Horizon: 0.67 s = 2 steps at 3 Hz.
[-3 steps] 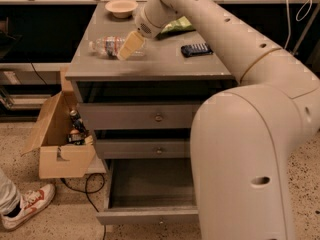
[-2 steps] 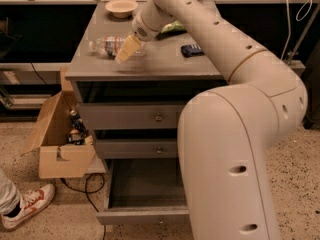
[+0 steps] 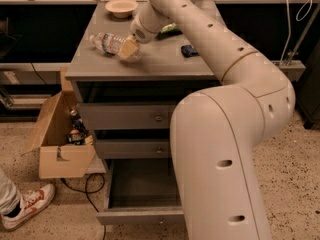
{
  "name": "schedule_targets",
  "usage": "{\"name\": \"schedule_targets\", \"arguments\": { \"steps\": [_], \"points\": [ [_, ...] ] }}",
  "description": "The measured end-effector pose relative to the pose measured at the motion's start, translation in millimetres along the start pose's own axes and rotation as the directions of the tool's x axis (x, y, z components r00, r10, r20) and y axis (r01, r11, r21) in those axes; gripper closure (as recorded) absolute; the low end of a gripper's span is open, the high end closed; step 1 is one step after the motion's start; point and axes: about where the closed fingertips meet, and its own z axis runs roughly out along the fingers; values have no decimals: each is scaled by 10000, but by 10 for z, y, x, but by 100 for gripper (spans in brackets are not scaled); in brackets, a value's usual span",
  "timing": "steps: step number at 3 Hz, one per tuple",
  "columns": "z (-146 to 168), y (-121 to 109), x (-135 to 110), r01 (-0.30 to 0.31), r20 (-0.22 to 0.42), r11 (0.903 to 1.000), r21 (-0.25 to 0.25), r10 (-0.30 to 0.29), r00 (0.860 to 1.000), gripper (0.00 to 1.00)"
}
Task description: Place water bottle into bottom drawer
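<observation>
Your gripper [image 3: 129, 48] meets the water bottle [image 3: 107, 42] atop the cabinet [image 3: 150, 66]; whether it grips, you cannot tell. Next, lift toward the cabinet's open bottom drawer [image 3: 140, 216].

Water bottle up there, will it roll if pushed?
Probably: the water bottle lies on its round side on the flat cabinet top, so a nudge could roll it. Clear plastic likely squashes a little. The gripper is at one end.
</observation>
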Motion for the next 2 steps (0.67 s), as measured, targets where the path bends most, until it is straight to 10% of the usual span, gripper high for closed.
{"name": "schedule_targets", "arguments": {
  "steps": [2],
  "points": [
    [-987,303,-127,1277,2112,9900,600,-1376,9677,100]
  ]
}}
